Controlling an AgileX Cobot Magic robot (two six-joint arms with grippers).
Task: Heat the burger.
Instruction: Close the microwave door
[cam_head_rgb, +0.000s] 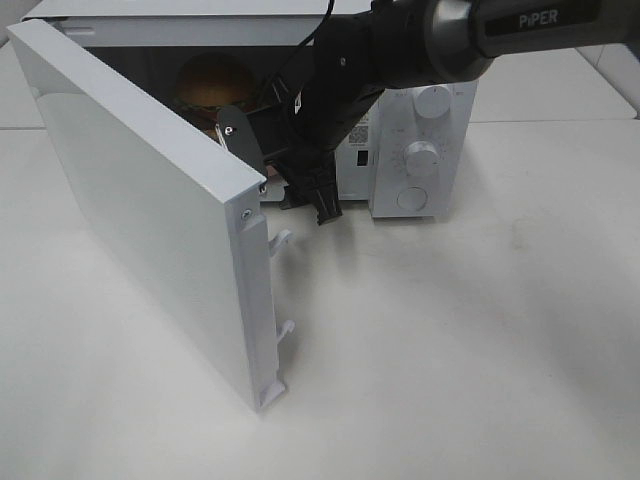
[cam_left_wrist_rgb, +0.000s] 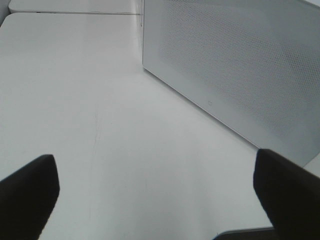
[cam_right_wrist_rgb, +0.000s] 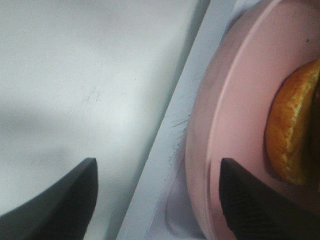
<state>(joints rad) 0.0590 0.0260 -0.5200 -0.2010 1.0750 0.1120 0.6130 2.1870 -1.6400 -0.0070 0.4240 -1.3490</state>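
From above, the burger sits inside the open-doored microwave at the desk's far edge, right gripper at its mouth; left wrist: left gripper spread wide over the desk; right wrist: jaws parted beside the burger's pink plate.

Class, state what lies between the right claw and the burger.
Between right claw and burger: the pink plate's bare rim and the microwave's sill, shown in the right wrist view.

One microwave, one burger, one pink plate, three round controls.
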